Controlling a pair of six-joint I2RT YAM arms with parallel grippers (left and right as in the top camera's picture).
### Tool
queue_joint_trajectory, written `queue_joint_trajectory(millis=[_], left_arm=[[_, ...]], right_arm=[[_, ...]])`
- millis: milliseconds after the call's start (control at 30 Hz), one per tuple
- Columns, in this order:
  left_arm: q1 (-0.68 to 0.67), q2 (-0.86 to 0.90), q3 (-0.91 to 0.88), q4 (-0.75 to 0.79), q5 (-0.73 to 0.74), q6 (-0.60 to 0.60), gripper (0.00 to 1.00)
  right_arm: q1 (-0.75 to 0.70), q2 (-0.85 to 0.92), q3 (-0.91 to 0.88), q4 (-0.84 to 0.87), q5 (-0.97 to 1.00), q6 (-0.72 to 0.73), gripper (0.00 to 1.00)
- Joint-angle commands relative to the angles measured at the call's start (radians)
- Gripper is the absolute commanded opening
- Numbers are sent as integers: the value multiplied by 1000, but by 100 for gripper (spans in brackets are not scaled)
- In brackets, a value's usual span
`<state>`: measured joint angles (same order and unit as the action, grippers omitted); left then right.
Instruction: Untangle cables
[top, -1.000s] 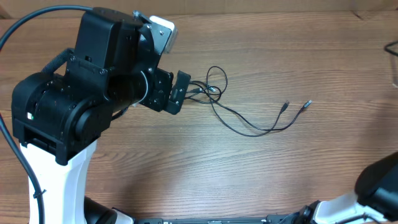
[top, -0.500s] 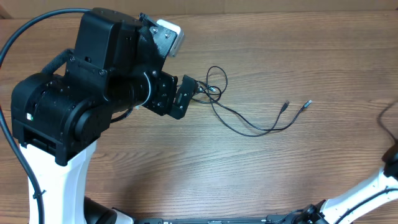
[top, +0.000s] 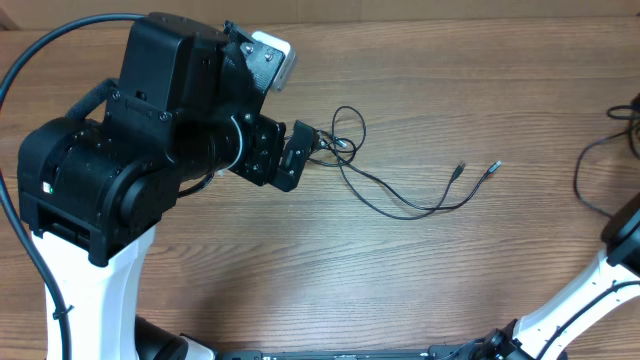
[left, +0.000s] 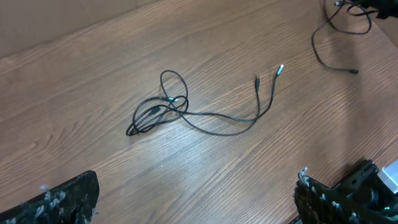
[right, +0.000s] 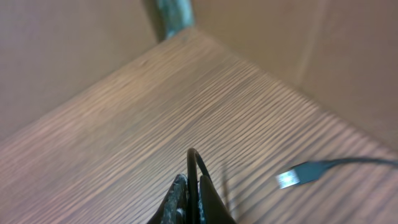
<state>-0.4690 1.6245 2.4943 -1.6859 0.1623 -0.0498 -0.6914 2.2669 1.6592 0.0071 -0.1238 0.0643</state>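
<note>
Our left gripper (top: 296, 156) stands wide open high above the tangled cables (left: 163, 109), which lie in loose loops on the table (top: 450, 280). Our right gripper (right: 193, 194) is pinched closed on a separate cable (right: 195, 160) at the table's right edge.

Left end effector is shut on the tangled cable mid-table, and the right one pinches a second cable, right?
Not quite. The left wrist view shows the left end effector open and clear of the tangled cable, not shut on it. The right end effector does pinch a second cable.
</note>
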Motion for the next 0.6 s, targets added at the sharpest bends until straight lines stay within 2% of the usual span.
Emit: queue_joint_trajectory(millis=[0,167,300,367,433,567], left_arm=[[4,-24,9,24,14,9,99],[4,-21,9,61,11,9,95],[4,-7,9,75,-3,9,97],[4,4,9,72,-28,10,96],[4,15,9,72,-61,10,90],[5,37,9,83,-144,10,87]], right_arm=[[-8,23,4,-20,-10,11,4],[-13,-75,4,-209,-64,6,4],[-13,-189,4,-337,-119,-77,4],[-2,-242,5,-328,-134,-127,4],[17,-304,6,-277,-148,-152,4],[80,-441,51,-126,-152,-68,4]])
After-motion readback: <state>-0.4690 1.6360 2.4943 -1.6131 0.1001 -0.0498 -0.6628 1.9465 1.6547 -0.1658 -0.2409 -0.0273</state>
